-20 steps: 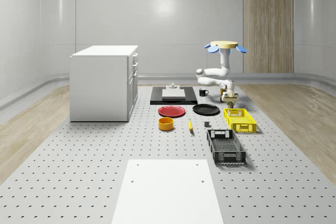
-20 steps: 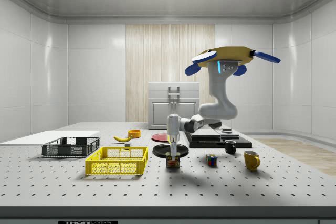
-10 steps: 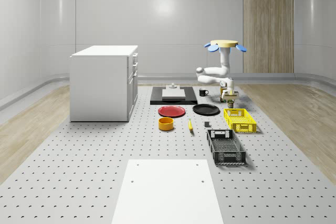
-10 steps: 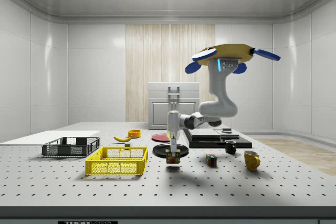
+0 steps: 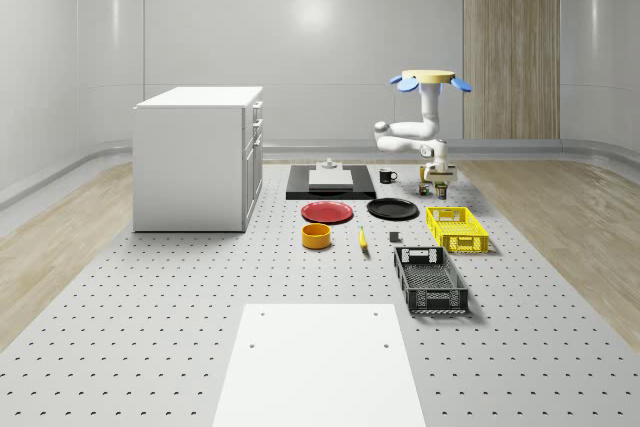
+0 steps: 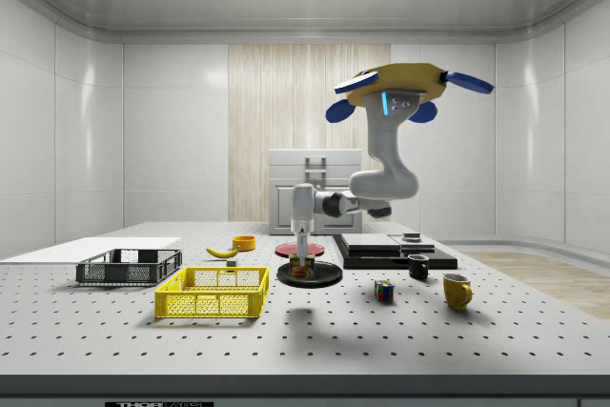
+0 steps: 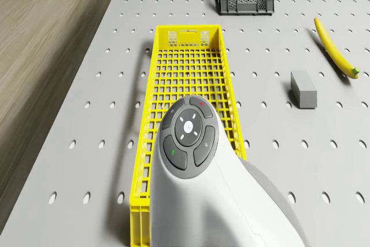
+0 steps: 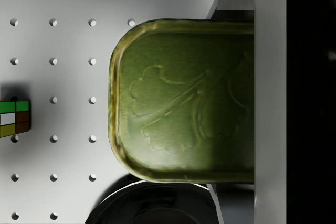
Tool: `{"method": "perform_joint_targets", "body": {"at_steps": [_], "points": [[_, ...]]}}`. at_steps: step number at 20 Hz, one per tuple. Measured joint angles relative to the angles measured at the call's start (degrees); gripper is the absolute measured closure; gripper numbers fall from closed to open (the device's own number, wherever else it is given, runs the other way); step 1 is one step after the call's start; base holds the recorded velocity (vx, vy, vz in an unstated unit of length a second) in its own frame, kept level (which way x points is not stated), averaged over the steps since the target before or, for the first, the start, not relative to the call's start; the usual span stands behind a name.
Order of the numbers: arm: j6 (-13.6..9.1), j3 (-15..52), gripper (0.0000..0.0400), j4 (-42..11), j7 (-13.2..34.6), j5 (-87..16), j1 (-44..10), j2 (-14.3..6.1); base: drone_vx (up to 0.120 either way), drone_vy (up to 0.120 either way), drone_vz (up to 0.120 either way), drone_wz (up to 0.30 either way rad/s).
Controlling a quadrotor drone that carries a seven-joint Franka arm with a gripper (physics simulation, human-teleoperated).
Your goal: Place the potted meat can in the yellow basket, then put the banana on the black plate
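Observation:
My gripper point(image 5: 436, 181) is shut on the green potted meat can point(image 8: 184, 100) and holds it in the air above the table. The can point(image 6: 301, 270) hangs by the end of the yellow basket point(image 5: 457, 228) that lies farthest back in the whole-scene view. In the side view it hangs right of the basket point(image 6: 213, 293) and level with the black plate point(image 6: 310, 274). The drone point(image 5: 433, 80) hovers above and behind the basket. The banana point(image 5: 362, 239) lies on the table in front of the black plate point(image 5: 392, 209). One finger point(image 8: 269, 98) presses the can's side.
A dark crate point(image 5: 430, 280) sits just in front of the basket. A grey block point(image 7: 303, 89) lies between basket and banana. A red plate point(image 5: 327, 212), orange bowl point(image 5: 316, 236), white cabinet point(image 5: 200, 157), Rubik's cube point(image 6: 384, 291), yellow mug point(image 6: 457, 291) and black mug point(image 6: 417, 267) stand around.
The drone and arm have risen and shifted toward the side view's left. The can, which rested on the table, now hangs off it in the gripper.

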Motion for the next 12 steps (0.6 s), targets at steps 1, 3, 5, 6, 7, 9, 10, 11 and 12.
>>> {"method": "perform_joint_targets", "body": {"at_steps": [1, 3, 5, 6, 7, 9, 10, 11, 12], "points": [[0.0, 0.1, 0.0112, 0.0, 0.0, 0.1, 0.0, -0.1, 0.12, 0.0, 0.0, 0.0], [0.1, 0.2, 0.0112, 0.0, 0.1, 0.2, -0.1, -0.2, 0.12, 0.0, 0.0, 0.0], [0.2, 0.3, 0.0112, 0.0, 0.1, 0.3, -0.1, -0.3, 0.12, 0.0, 0.0, 0.0], [0.2, 0.3, 0.0112, 0.0, 0.2, 0.4, -0.1, -0.3, 0.12, 0.0, 0.0, 0.0], [0.3, 0.3, 0.0112, 0.0, 0.2, 0.4, -0.1, -0.4, 0.12, 0.0, 0.0, 0.0], [0.4, 0.4, 0.0112, 0.0, 0.2, 0.5, -0.2, -0.5, 0.12, 0.0, 0.0, 0.0], [0.4, 0.4, 0.0112, 0.0, 0.2, 0.5, -0.2, -0.6, 0.12, 0.0, 0.0, 0.0], [0.5, 0.4, 0.0112, 0.0, 0.3, 0.6, -0.2, -0.6, 0.12, 0.0, 0.0, 0.0], [0.5, 0.4, 0.0112, 0.0, 0.3, 0.6, -0.2, -0.7, 0.12, 0.0, 0.0, 0.0]]}}
